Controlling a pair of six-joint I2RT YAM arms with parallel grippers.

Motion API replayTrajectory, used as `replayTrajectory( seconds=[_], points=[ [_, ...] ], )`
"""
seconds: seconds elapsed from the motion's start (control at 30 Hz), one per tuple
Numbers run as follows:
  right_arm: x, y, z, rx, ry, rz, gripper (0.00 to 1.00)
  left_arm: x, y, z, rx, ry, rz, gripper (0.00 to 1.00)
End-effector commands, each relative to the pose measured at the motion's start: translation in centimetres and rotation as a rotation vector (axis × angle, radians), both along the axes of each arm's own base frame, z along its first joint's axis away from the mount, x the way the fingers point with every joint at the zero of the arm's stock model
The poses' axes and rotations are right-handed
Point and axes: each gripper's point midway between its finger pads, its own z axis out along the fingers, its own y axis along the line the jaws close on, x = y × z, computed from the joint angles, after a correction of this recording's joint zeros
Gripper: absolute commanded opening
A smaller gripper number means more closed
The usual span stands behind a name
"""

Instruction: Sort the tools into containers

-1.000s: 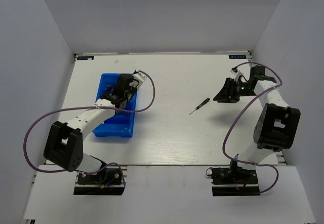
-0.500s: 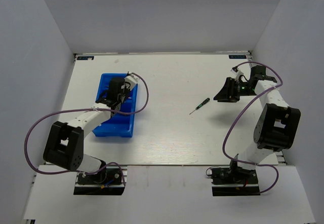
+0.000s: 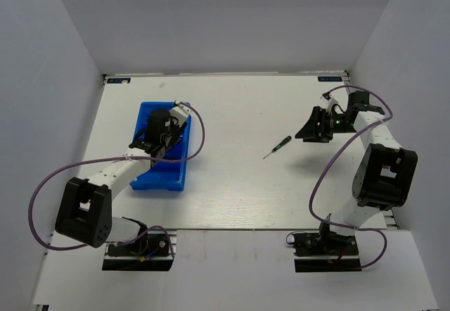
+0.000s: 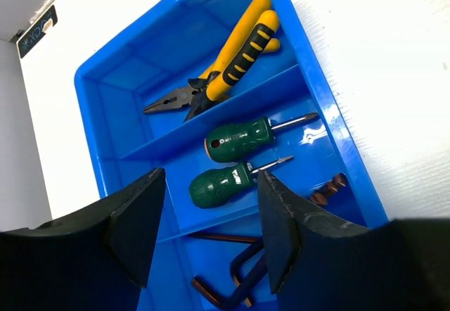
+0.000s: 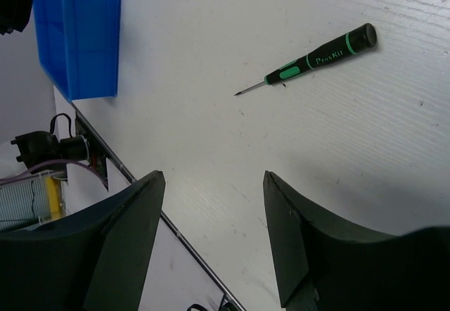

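The blue bin sits at the table's left; the left wrist view shows its rim. In it lie yellow-and-black pliers, two green-handled screwdrivers and dark brown hex keys, each kind in its own compartment. My left gripper hovers open and empty above the bin. A slim green-and-black screwdriver lies on the table right of centre. My right gripper is open and empty, to the right of that screwdriver.
White walls close in the table on three sides. Purple cables loop from both arms. The table's front edge and a metal rail show in the right wrist view.
My left gripper has drawn back toward the left over the bin, and the bin has not shifted. The right gripper has barely moved.
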Motion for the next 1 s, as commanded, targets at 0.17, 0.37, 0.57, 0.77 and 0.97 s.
replayTrajectory(
  seconds=[0.17,0.37,0.57,0.77,0.97],
  points=[
    [0.8,0.0,2.0,-0.051,-0.138,0.107,0.52,-0.6,-3.5,8.8,-0.223,-0.108,-0.089,0.46],
    [0.7,0.2,1.0,-0.207,-0.602,0.677,0.39,-3.8,-8.5,11.9,-0.459,0.044,-0.274,0.02],
    [5.1,-1.0,-2.2,-0.397,-0.83,1.117,0.56,-6.6,-8.2,11.8,-0.524,-0.039,-0.311,0.75],
    [10.1,-0.9,-4.5,-0.518,-1.049,1.301,0.58,-8.2,-7.6,13.2,-0.532,-0.118,-0.334,0.76],
    [9.7,-0.3,-6.7,-0.49,-1.093,1.442,0.55,-8.6,-6.3,14.3,-0.55,-0.188,-0.287,0.76]
  ],
)
